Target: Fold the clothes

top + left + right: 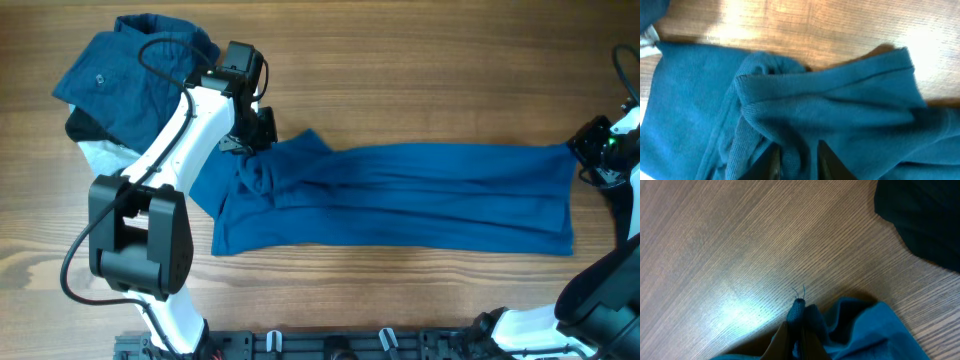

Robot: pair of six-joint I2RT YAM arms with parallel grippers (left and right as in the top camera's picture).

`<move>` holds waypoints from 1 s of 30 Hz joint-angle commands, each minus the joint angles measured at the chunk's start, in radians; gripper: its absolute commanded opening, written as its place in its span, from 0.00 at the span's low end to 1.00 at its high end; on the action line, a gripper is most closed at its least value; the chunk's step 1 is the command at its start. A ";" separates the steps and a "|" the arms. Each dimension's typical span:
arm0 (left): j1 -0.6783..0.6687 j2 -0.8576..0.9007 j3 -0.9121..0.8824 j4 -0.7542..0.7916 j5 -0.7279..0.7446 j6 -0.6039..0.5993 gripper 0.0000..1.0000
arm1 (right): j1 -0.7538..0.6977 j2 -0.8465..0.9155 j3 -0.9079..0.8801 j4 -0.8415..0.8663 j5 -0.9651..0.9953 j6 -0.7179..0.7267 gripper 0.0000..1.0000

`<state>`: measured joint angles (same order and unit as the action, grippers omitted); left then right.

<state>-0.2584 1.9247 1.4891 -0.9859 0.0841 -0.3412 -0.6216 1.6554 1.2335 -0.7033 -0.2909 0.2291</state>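
A blue garment point(420, 195) lies stretched out flat across the wooden table, from left of centre to the right edge. My left gripper point(250, 140) is at its bunched upper-left corner and is closing on a fold of the blue cloth point(795, 160). My right gripper point(590, 150) is at the garment's upper-right corner and is shut on a pinch of its edge point(799, 315), with loose threads sticking out above the fingertips.
A pile of other clothes point(130, 75), dark blue on top with black and white beneath, lies at the back left. A dark cloth point(925, 215) shows at the top right of the right wrist view. Bare wood lies in front of the garment.
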 commanded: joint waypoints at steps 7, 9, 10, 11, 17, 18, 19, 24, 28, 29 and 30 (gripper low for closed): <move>0.042 0.002 0.079 0.349 0.064 0.367 0.04 | 0.002 -0.013 0.004 0.158 -0.094 0.058 0.04; 0.043 -0.002 0.109 0.489 0.080 0.394 0.04 | 0.002 -0.013 0.004 0.214 -0.127 0.058 0.04; 0.043 -0.002 0.120 0.521 0.084 0.393 0.04 | 0.002 -0.013 0.004 0.228 -0.129 0.059 0.05; 0.043 -0.002 0.133 0.547 0.084 0.393 0.04 | 0.001 -0.013 0.004 0.246 -0.129 0.057 0.04; 0.043 -0.002 0.136 0.563 0.060 0.394 0.04 | 0.001 -0.012 0.004 0.240 -0.129 -0.028 0.04; 0.043 -0.008 0.136 0.552 0.061 0.393 0.04 | 0.001 -0.012 0.004 0.225 -0.129 -0.030 0.04; 0.043 -0.014 0.136 0.525 0.061 0.393 0.04 | 0.001 -0.012 0.004 0.204 -0.127 -0.043 0.04; 0.040 -0.032 0.136 0.184 0.070 0.386 0.04 | 0.001 -0.012 0.004 0.038 0.079 -0.027 0.04; 0.038 -0.032 0.132 -0.039 0.084 0.386 0.04 | 0.001 -0.012 0.004 -0.051 0.275 0.076 0.04; 0.038 -0.031 0.131 -0.076 0.084 0.386 0.04 | 0.001 -0.012 0.004 -0.080 0.321 0.122 0.04; 0.038 -0.031 0.131 -0.127 0.084 0.386 0.04 | 0.001 -0.012 0.003 -0.093 0.344 0.131 0.04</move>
<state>-0.2180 1.9224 1.6184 -1.0348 0.1555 0.0326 -0.6216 1.6550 1.2331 -0.7757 -0.1040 0.2806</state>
